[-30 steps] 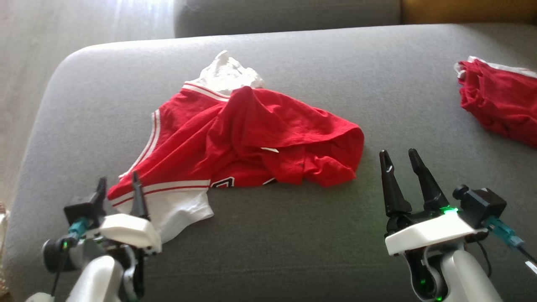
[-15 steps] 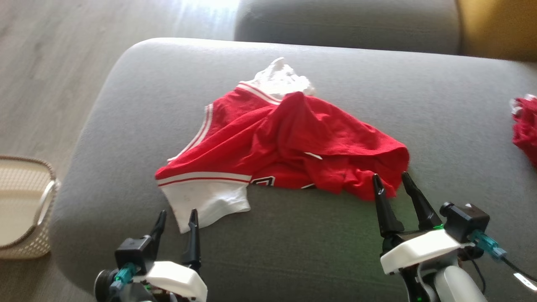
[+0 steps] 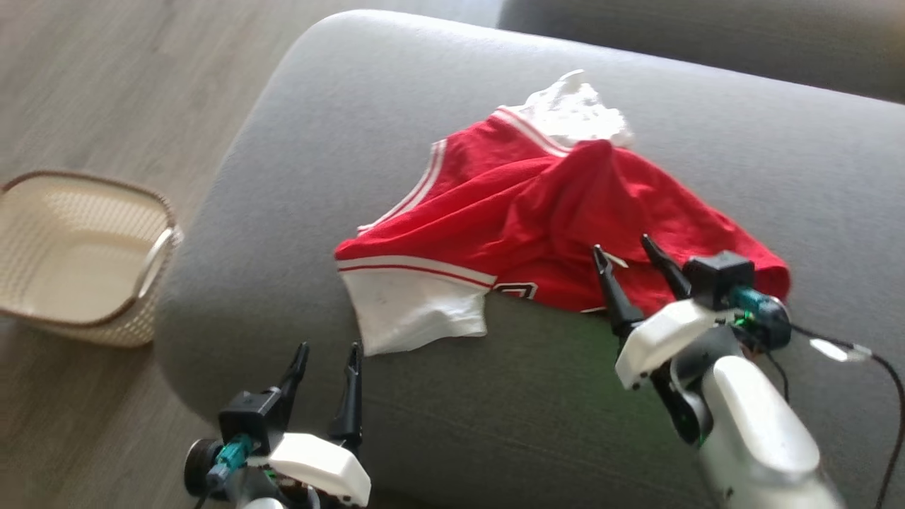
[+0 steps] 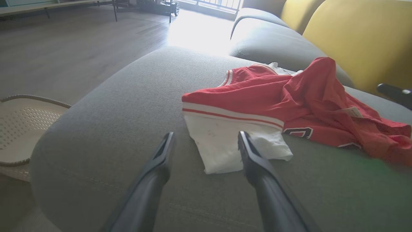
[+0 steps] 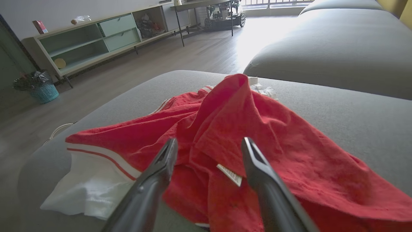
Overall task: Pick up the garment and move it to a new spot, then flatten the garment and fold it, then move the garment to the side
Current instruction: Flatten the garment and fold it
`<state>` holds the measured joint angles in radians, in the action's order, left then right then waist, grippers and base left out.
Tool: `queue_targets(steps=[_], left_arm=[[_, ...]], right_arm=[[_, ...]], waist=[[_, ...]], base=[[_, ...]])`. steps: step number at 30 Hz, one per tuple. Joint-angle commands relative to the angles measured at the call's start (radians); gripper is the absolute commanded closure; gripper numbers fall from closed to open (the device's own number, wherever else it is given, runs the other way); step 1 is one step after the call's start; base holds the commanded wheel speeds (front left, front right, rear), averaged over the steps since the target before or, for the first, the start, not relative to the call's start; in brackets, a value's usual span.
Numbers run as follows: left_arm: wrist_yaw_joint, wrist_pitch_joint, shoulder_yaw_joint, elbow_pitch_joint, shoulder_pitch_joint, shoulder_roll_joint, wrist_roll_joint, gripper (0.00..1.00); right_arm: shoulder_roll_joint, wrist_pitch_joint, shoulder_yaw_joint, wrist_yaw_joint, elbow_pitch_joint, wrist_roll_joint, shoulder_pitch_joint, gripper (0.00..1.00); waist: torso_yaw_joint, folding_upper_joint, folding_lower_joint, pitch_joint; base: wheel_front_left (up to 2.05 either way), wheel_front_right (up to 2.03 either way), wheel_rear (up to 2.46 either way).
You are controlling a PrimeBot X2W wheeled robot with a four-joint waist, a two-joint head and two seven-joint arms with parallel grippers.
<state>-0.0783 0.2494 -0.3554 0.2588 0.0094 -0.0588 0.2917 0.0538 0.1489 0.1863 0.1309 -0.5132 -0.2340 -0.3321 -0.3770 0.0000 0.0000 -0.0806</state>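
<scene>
On the grey sofa cushion [image 3: 283, 184] the red garment [image 3: 537, 226] lies crumpled. It looks light, soft and limp; its white near corner and red right edge seem good holds. Both the left gripper [image 3: 329, 348] and the right gripper [image 3: 622, 244] stand wide open, empty.

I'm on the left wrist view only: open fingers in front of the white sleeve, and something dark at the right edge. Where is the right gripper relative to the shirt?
Observer: From the head view, the right gripper is open with its fingertips over the near edge of the garment, gripping nothing.
Operator: What would it close on from there?
Observer: In the right wrist view a small white label lies on a red fold between its fingers. I can't tell whether the tips touch the cloth.
</scene>
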Motion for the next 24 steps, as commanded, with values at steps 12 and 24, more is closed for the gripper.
queue_targets(steps=[12, 24], left_arm=[[-0.009, 0.012, -0.025, -0.03, -0.063, 0.008, 0.027, 0.0], [-0.038, 0.012, -0.061, -0.043, -0.073, 0.008, 0.058, 0.0]], right_arm=[[-0.004, 0.03, -0.095, 0.0, -0.303, 0.115, -0.242, 0.0], [-0.004, 0.076, -0.138, 0.0, -0.49, 0.163, -0.355, 1.0]], waist=[[-0.142, 0.0, 0.0, -0.075], [-0.155, 0.0, 0.0, -0.101]], base=[[0.0, 0.0, 0.0], [0.0, 0.0, 0.0]])
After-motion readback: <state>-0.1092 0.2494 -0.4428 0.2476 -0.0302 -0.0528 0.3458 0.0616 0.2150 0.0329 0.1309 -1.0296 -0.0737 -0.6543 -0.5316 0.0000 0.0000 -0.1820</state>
